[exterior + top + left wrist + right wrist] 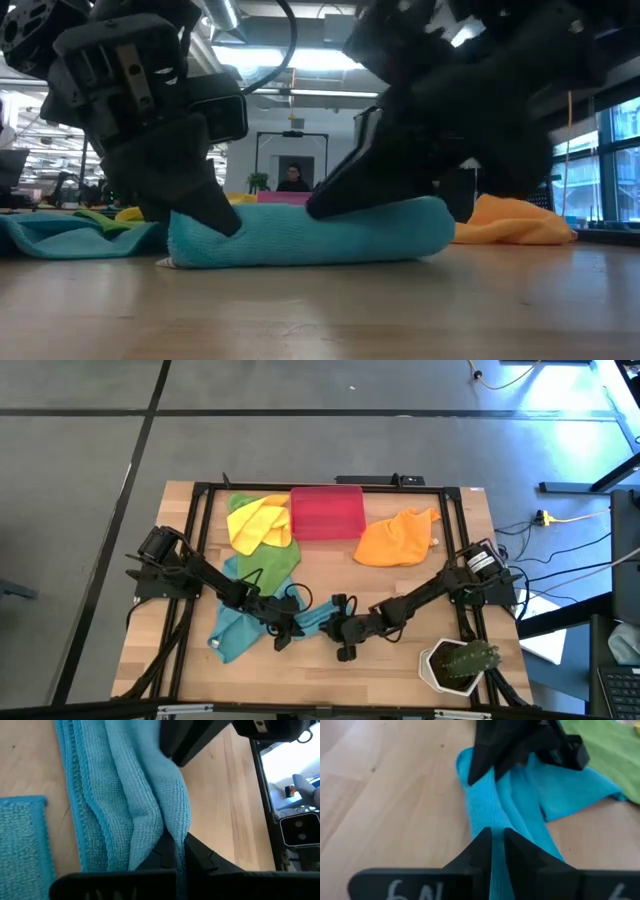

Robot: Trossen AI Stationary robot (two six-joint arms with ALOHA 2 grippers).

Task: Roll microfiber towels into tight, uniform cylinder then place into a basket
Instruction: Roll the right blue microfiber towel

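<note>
A teal-blue microfiber towel [310, 235] lies as a long roll on the table near its front edge, between my two grippers. My left gripper [172, 842] is shut on its left end and my right gripper [496, 836] is shut on its right part; in the high view they face each other, the left gripper [284, 628] and the right gripper [340, 628]. A second teal towel [232, 632] lies spread out to the left. The red-pink basket [326, 512] stands at the far edge, between a yellow towel [256, 522] and an orange towel [397, 538]. A green towel [272, 562] lies flat in front of the yellow one. My left gripper pinches the bunched left end of the roll [162, 822] between its two fingers, several layers together. The fingers slant down from the table's left and lie along the roll. The roll rests on the table. My right gripper pinches a ridge of the roll's top [487, 815] between its two fingers. The fingers slant down from the table's right, along the roll and toward the left gripper. The roll lies on the wood below them.
A white hexagonal pot with a plant [458, 665] stands at the near right corner, close to my right arm. A black frame [200, 540] runs around the tabletop. Bare wood [390, 600] shows between the orange towel and my right arm.
</note>
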